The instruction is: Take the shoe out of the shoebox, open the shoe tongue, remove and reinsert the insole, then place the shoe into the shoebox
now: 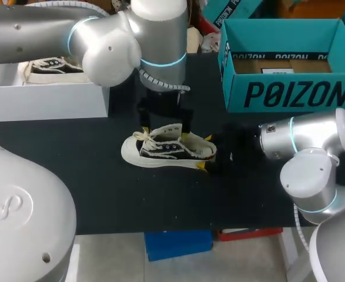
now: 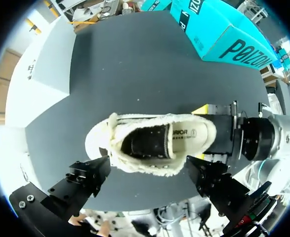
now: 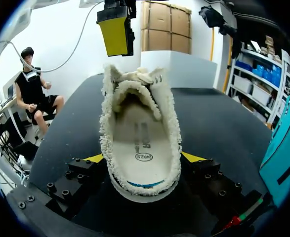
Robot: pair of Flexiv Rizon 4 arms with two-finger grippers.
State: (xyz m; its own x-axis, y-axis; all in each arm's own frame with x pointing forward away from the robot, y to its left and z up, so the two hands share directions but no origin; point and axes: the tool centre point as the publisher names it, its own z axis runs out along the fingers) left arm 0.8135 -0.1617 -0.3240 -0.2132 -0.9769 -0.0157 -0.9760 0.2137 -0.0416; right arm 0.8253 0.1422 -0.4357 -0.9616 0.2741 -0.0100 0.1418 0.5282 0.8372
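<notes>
- The shoe (image 1: 169,148) lay on its sole at the middle of the table (image 1: 101,182), outside the shoebox (image 1: 290,94), toe toward the left arm's side.
- The right gripper (image 1: 194,151) was clamped on the heel, one yellow tip against each side.
- The right wrist view showed this grip best: both tips pressed the fleecy collar from two sides, and the shoe pointed straight away from the fingers.
- That view also looked down the opening: the insole (image 3: 142,143) lay flat inside, and the tongue (image 3: 135,91) arched over its front part.
- The head view showed no insole, only the fleecy lining, the black side panel, the white sole and the laces (image 1: 151,136).
- The left gripper (image 1: 165,120) hung above the shoe, fingers apart and touching nothing.
- The left wrist view looked straight down: both black fingers flanked the opening with a gap to the collar on each side; their yellow tips did not show there.
- The right wrist view showed one yellow left tip, above the toe.
- The shoebox stood open and upright at the table's far right corner, well apart from the shoe.
- Only the head view showed its inside.
- A white box (image 1: 43,100) at the far left held a second shoe (image 1: 49,66).
</notes>
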